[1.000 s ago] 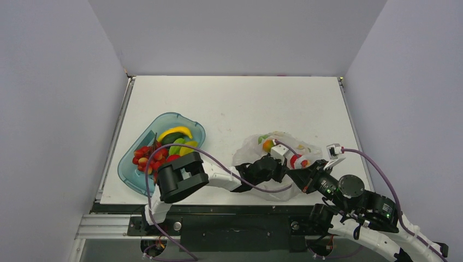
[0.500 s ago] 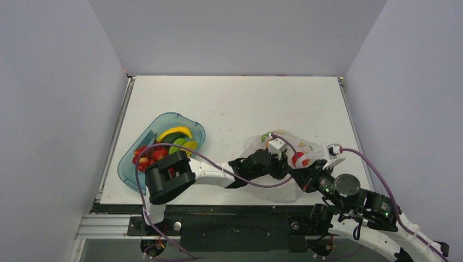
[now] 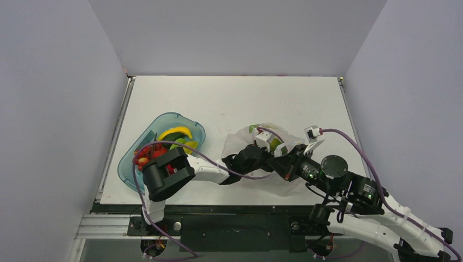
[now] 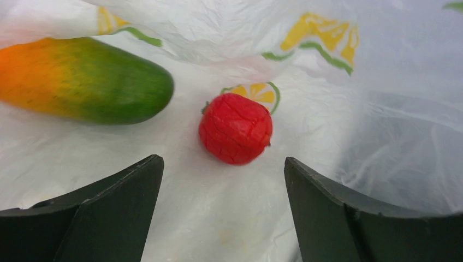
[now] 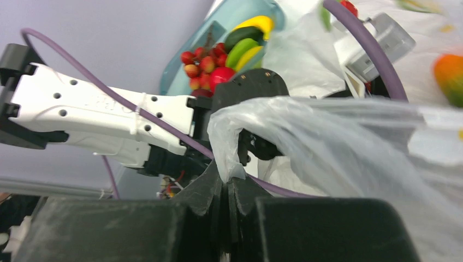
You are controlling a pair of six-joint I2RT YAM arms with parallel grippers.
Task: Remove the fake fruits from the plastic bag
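Note:
The plastic bag (image 3: 238, 144) lies crumpled at the table's front middle. My left gripper (image 4: 224, 168) is inside it, open, with nothing between its fingers. A red round fruit (image 4: 236, 128) rests on the bag's floor just beyond the fingertips. An orange-green mango (image 4: 87, 79) lies to its left. My right gripper (image 5: 228, 183) is shut on a fold of the bag's edge (image 5: 256, 125) and holds it up. In the top view the right gripper (image 3: 286, 164) sits over the bag's middle. The mango (image 5: 450, 76) shows through the film.
A teal oval tray (image 3: 165, 116) at the left holds a yellow banana (image 3: 174, 132), green pieces and a cluster of red berries (image 3: 144, 155). The left arm (image 3: 207, 172) reaches across from beside the tray to the bag. Purple cables loop over both arms.
My left gripper has opened wide and drawn back a little to the left. The right arm has moved left with the bag's edge, and the bag has shifted left.

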